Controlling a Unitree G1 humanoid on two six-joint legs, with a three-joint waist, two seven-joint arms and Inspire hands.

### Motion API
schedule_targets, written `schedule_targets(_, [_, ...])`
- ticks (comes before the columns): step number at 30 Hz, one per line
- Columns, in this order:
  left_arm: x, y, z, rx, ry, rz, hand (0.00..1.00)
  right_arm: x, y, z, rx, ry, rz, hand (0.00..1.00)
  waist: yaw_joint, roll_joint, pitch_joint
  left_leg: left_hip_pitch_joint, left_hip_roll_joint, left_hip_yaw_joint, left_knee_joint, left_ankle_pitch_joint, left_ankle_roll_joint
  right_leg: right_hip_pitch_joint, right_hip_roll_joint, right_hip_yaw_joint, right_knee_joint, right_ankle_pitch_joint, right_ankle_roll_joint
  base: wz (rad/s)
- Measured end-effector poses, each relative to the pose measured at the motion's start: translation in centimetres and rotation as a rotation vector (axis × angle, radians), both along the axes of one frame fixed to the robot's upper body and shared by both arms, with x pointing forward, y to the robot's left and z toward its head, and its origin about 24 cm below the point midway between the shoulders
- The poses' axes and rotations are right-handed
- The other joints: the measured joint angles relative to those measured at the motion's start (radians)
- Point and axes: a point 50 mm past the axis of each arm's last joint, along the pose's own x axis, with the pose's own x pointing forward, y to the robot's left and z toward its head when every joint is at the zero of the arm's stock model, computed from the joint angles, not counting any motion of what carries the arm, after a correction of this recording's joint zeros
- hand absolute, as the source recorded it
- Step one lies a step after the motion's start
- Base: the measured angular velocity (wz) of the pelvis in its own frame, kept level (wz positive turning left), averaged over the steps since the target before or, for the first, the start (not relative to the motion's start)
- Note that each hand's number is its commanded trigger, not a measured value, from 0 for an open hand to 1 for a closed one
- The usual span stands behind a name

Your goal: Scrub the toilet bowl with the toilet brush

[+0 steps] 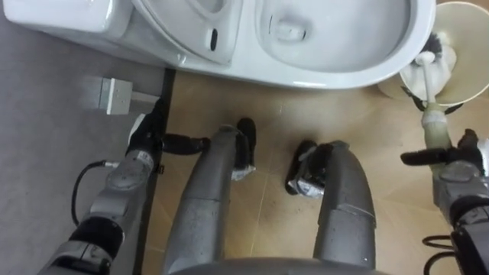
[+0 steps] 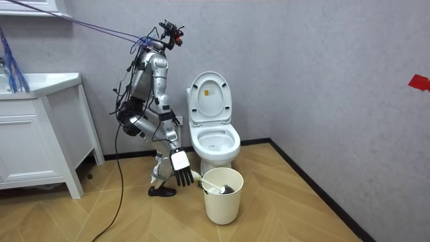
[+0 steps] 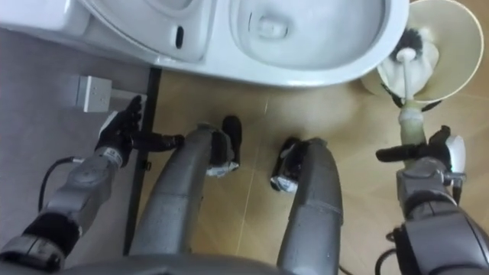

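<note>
White ceramic toilet [image 1: 344, 76], lid raised, straight ahead. Round cream plastic bucket [image 1: 475, 46] just right of bowl, holding white-handled toilet brush [image 1: 432, 92] head-down. Right hand [image 1: 462, 156] at handle's end, fingers straight; left hand [image 1: 144, 141] released, low by wall.

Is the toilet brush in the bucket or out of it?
In: the brush head sits inside the bucket, handle sticking out toward the right hand.
</note>
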Motion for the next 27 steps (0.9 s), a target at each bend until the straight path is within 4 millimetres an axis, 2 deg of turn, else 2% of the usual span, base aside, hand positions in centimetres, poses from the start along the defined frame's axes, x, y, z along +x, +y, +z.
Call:
schedule_targets(2, [0.1,0.0,0.2,0.000,-0.011,0.000,0.00,0.0,-0.2,0.1,-0.004,0.007,0.008,0.00,0.004,0.001,-0.0004,-0.020,0.001,0.001,0.017,-0.003,-0.001,-0.021,-0.003,0.000,0.018,-0.004,-0.005,0.00])
schedule_targets(3, [0.2,-0.1,0.3,-0.001,-0.017,-0.003,0.00,-0.1,-0.4,0.2,-0.007,0.019,0.016,0.56,0.013,0.001,-0.0004,-0.030,0.000,0.002,0.028,-0.005,-0.001,-0.029,-0.008,0.000,0.031,-0.007,-0.008,0.00])
schedule_targets(4, [0.3,-0.2,0.4,-0.002,-0.021,-0.007,0.00,-0.2,-0.4,0.1,-0.002,0.027,0.015,1.00,0.017,0.002,-0.0005,-0.036,0.000,0.003,0.035,-0.006,-0.001,-0.036,-0.009,0.001,0.040,-0.011,-0.008,0.03])
schedule_targets(12, [0.5,-0.6,0.8,-0.018,-0.037,-0.017,0.00,-0.6,-0.5,-0.2,0.036,0.054,0.042,1.00,0.021,0.011,-0.0010,-0.065,-0.005,0.012,0.072,-0.016,0.007,-0.066,-0.029,0.004,0.085,-0.028,-0.011,0.05])
schedule_targets(20, [0.4,-0.6,0.7,-0.028,-0.033,-0.010,0.00,-1.0,-0.6,-0.4,0.051,0.067,0.030,1.00,0.021,0.019,-0.0020,-0.072,-0.005,0.017,0.094,-0.031,0.016,-0.071,-0.033,0.010,0.101,-0.037,-0.002,0.00])
schedule_targets(27, [-0.5,-0.5,0.2,-0.056,-0.013,0.003,0.00,-1.7,-0.8,-0.6,0.074,0.063,0.017,1.00,0.018,0.024,-0.0053,-0.069,-0.006,0.024,0.118,-0.048,0.022,-0.071,-0.027,0.029,0.119,-0.047,0.012,-0.02])
